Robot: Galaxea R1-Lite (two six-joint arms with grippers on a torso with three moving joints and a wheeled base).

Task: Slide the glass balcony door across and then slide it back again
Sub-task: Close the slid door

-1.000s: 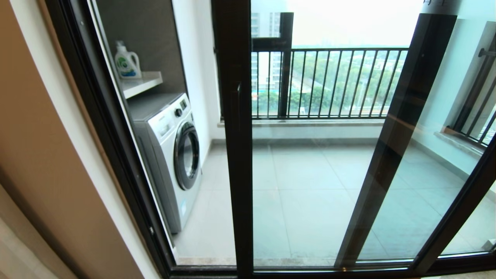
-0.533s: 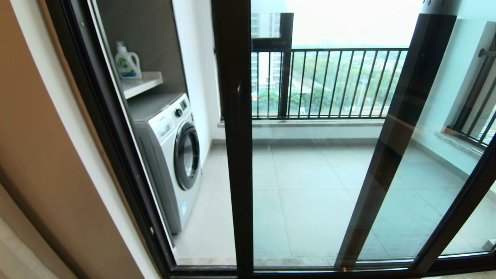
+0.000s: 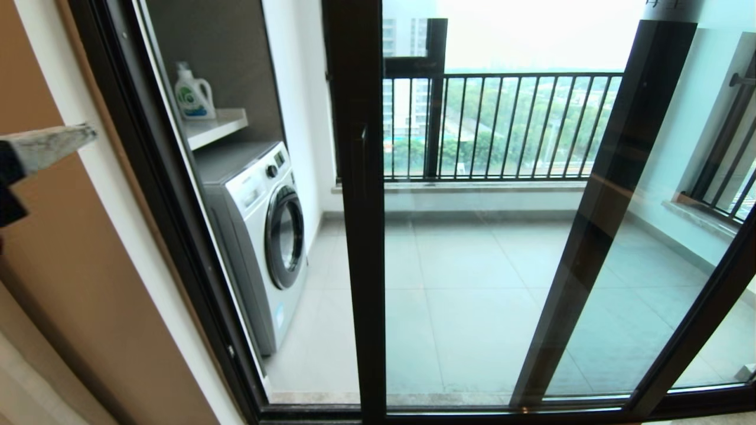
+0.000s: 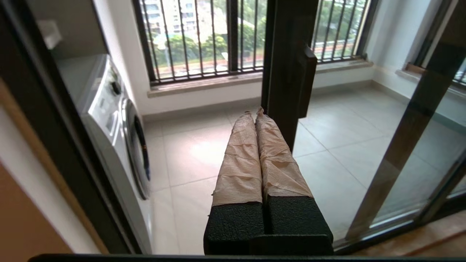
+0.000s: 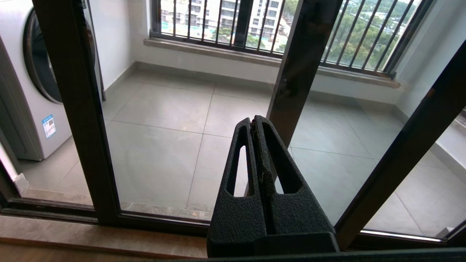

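Note:
The glass balcony door (image 3: 361, 248) stands with its dark upright in the middle of the head view, glass stretching to the right. Its small dark handle (image 3: 364, 154) sits on that upright. The gap between the upright and the left jamb looks open. My left gripper (image 3: 88, 132) reaches in from the left edge, well left of the door. In the left wrist view this gripper (image 4: 255, 113) is shut and empty, its tape-wrapped fingertips pointing at the upright (image 4: 284, 65) just below the handle (image 4: 307, 82). My right gripper (image 5: 255, 122) is shut and empty, low before the glass (image 5: 164, 127).
A white washing machine (image 3: 260, 236) stands on the balcony at the left, with a detergent bottle (image 3: 192, 94) on a shelf above it. A second dark-framed panel upright (image 3: 596, 224) slants at the right. The black-barred railing window (image 3: 502, 127) is behind. The left jamb (image 3: 147, 195) borders an orange wall.
My left gripper has risen into the head view at the left edge, where nothing showed before. The door has not moved.

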